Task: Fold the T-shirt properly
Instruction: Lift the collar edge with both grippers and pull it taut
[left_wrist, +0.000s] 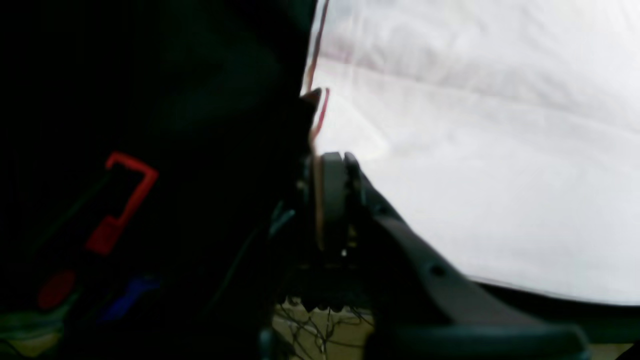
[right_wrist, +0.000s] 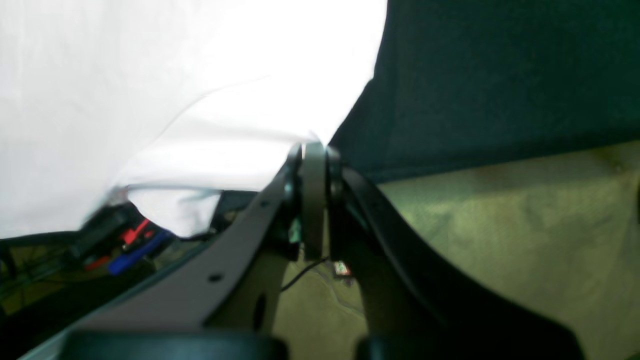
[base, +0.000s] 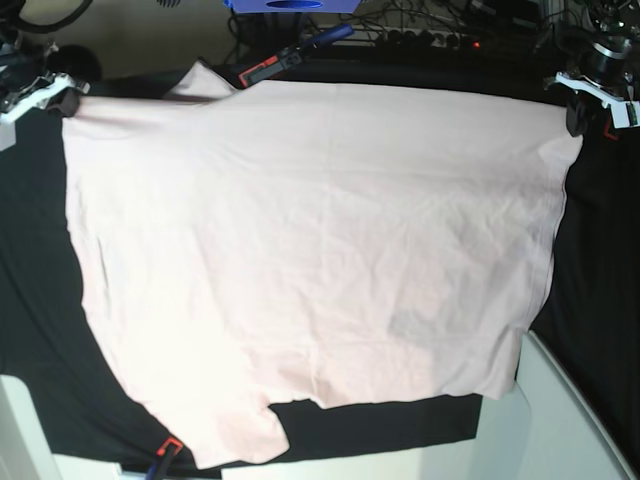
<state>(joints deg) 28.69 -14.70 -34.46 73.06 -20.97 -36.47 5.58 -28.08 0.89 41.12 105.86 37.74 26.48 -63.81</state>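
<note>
Both tools pinch the plain, pale pink T-shirt, spread wide.

T-shirt | pale pink, plain side up | spread wide, wrinkled | top corners lifted

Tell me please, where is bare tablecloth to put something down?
Bare black tablecloth lies right of the T-shirt, and a strip below its lower hem. The upper corners are crowded by the left gripper and right gripper.
</note>
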